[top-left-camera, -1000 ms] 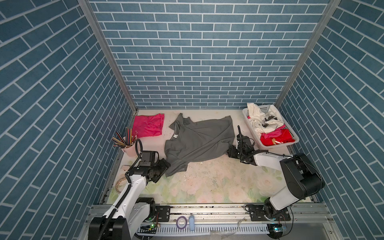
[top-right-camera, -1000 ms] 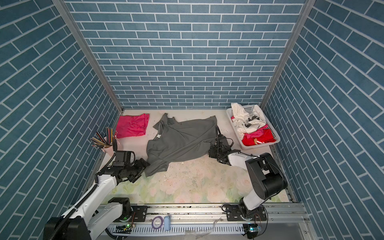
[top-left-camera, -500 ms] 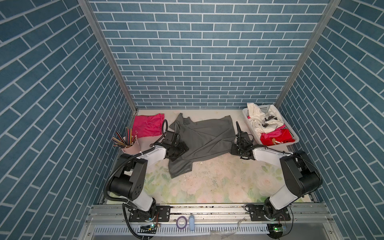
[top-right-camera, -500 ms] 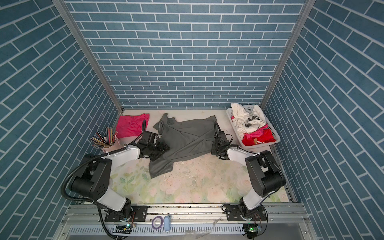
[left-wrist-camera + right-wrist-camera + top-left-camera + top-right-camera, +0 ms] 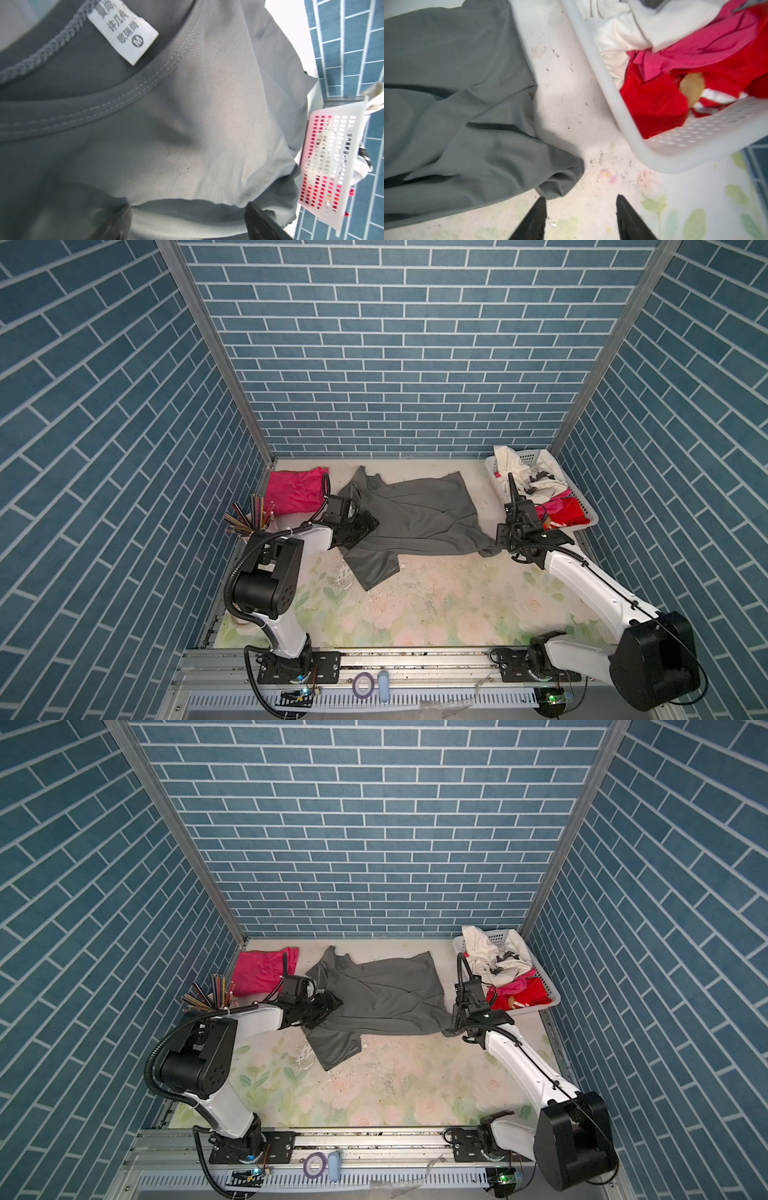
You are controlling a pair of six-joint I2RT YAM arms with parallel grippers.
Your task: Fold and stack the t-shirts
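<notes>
Grey t-shirt lies spread but creased across the back half of the surface. Its collar is at the back left and one sleeve trails forward. Pink t-shirt lies flat in the back left corner, well apart from the grey one's body. Its near edge is partly hidden behind the left arm's wrist and cable.

Left claw is over the grey t-shirt just below the collar, jaws spread wide with cloth lying between them. Only the ends of its fingers show at the frame's edge, and contact with the cloth cannot be confirmed. A white size label is sewn inside the collar.

Right claw is spread with nothing between its jaws, raised well above bare surface. The grey t-shirt's bunched hem corner lies just beside one fingertip; whether they touch cannot be told.

White basket stands at the back right, holding white, pink and red cloth, its far end cut off in the right wrist view. A cup of pencils stands at the left edge beside the left arm.

Only a narrow bare strip separates the shirt's right edge from the basket.
</notes>
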